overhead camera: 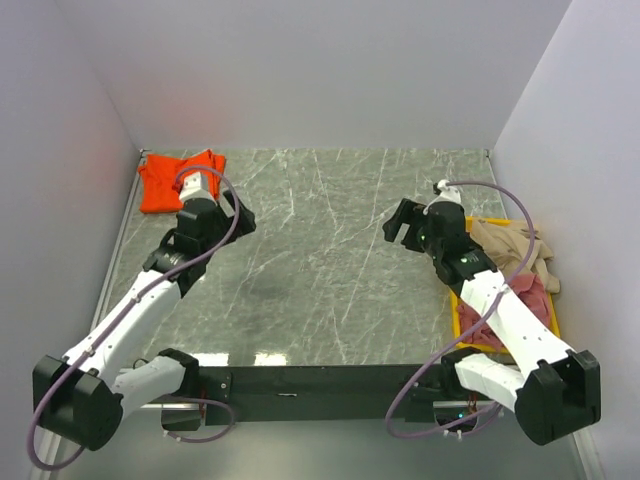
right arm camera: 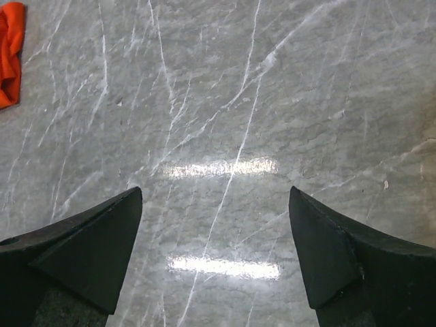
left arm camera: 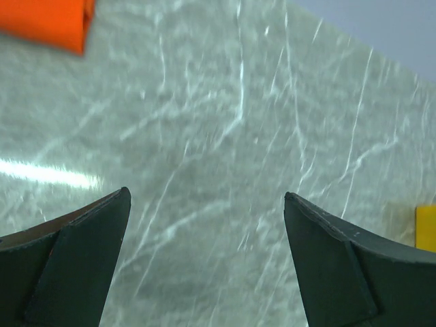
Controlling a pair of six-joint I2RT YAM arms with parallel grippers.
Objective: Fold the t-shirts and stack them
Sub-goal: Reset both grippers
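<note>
black jaws stood spread wide on both arms, with nothing between them. the left gripper (overhead camera: 236,214) hung just beside the orange shirt (overhead camera: 168,181), which lay in a compact bundle at the far left corner, apart from the fingers. the right gripper (overhead camera: 404,226) hung over bare marble, pointing left. the beige shirt (overhead camera: 512,246) and pink shirt (overhead camera: 531,296) lay crumpled in the bin (overhead camera: 463,326) along the right edge, beige at the far end, pink nearer the bases. the bin's long axis ran near to far. the right gripper was by far the nearer, though i judged it must turn back rightward. the table (overhead camera: 320,275) was glossy veined grey, and pale walls (overhead camera: 320,70) closed three sides.
</note>
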